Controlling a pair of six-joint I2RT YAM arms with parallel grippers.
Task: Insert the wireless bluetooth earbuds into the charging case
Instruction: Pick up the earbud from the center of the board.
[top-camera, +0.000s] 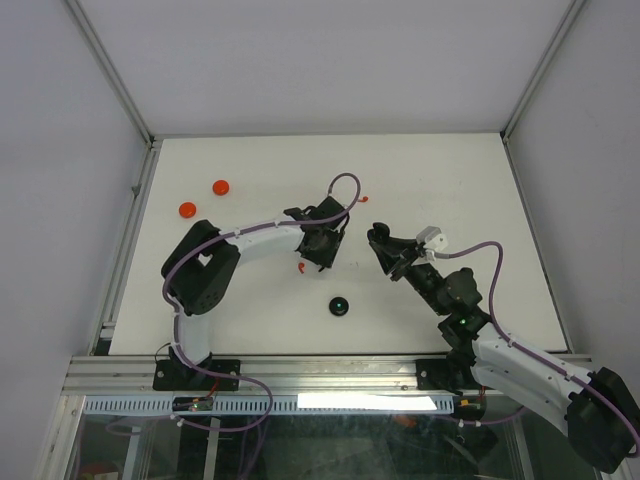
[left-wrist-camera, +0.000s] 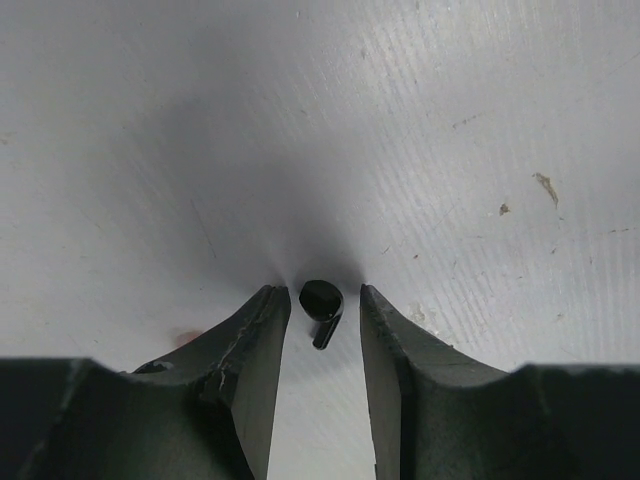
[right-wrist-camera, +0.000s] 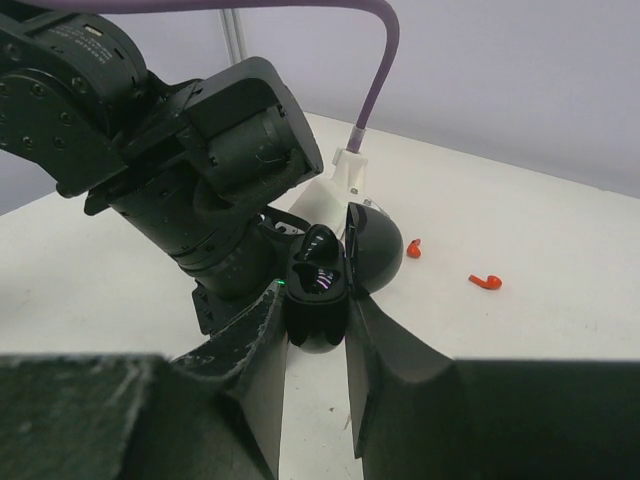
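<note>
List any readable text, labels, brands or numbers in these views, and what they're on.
No legible text, brand, number or sign in any view.
Charging case, in the right gripper: no print visible on its shell or lid.
Black earbud between the left gripper fingers: no markings visible.
Arm housings: no lettering that can be made out.

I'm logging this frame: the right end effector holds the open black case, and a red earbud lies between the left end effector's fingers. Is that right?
No. The left wrist view shows the earbud between the left end effector's fingers is black, not red. The rest stands.
</note>
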